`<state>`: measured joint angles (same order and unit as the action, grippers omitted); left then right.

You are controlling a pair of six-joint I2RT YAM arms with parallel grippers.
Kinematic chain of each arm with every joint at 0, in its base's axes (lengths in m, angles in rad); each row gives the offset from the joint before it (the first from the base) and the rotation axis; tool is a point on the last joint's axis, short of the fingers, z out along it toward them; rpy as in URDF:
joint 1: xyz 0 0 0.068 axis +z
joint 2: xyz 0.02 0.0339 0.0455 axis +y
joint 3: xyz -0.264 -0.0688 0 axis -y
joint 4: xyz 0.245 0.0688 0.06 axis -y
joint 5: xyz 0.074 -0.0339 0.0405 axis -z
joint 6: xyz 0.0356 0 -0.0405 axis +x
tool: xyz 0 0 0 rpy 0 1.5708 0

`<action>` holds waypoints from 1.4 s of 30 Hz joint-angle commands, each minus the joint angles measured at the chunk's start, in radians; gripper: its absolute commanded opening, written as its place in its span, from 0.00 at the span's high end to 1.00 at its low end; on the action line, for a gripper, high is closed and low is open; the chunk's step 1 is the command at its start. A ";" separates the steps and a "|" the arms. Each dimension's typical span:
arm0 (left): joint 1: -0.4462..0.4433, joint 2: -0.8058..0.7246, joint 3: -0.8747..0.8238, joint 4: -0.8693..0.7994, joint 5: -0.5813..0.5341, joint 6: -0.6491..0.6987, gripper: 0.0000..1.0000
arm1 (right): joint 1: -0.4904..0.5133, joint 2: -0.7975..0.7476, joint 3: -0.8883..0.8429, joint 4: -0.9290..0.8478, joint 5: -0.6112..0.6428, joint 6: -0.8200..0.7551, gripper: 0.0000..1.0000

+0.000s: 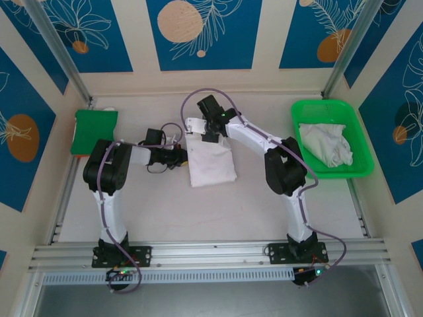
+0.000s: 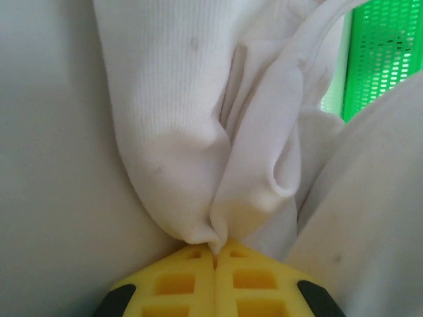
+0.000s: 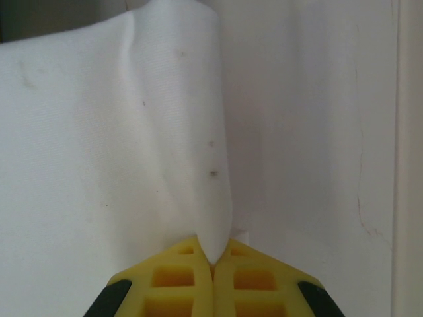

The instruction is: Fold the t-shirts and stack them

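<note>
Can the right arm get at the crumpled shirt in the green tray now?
Probably not yet: the right gripper is shut on the flat shirt. Once freed, the way to the tray looks open.

light: bright, even | shadows: soft | focus: overhead sharp, wrist views soft

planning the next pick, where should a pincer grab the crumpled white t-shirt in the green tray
Pinch a raised fold at the top of the crumpled white cotton t-shirt, coming straight down: it lies heaped inside the bright green plastic tray, whose walls likely block a sideways approach. The right pincer, now shut on the flat white t-shirt, sits nearer.
</note>
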<state>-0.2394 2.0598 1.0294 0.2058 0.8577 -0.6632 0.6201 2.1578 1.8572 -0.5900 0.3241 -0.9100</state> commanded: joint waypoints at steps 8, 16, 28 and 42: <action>0.009 0.107 -0.038 -0.046 -0.198 0.050 1.00 | -0.012 0.089 0.051 0.103 -0.028 -0.009 1.00; 0.010 0.101 -0.044 -0.046 -0.206 0.051 1.00 | -0.025 0.151 0.055 0.139 -0.038 0.008 0.98; 0.015 0.046 -0.089 -0.011 -0.218 0.021 0.96 | -0.027 0.063 -0.048 0.318 -0.029 0.076 0.43; 0.039 -0.177 -0.267 0.066 -0.262 -0.052 0.69 | -0.080 -0.277 -0.454 0.618 -0.027 0.500 0.09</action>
<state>-0.2382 1.9121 0.8398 0.3817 0.7200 -0.7059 0.5735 1.9438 1.4731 -0.0574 0.3256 -0.6098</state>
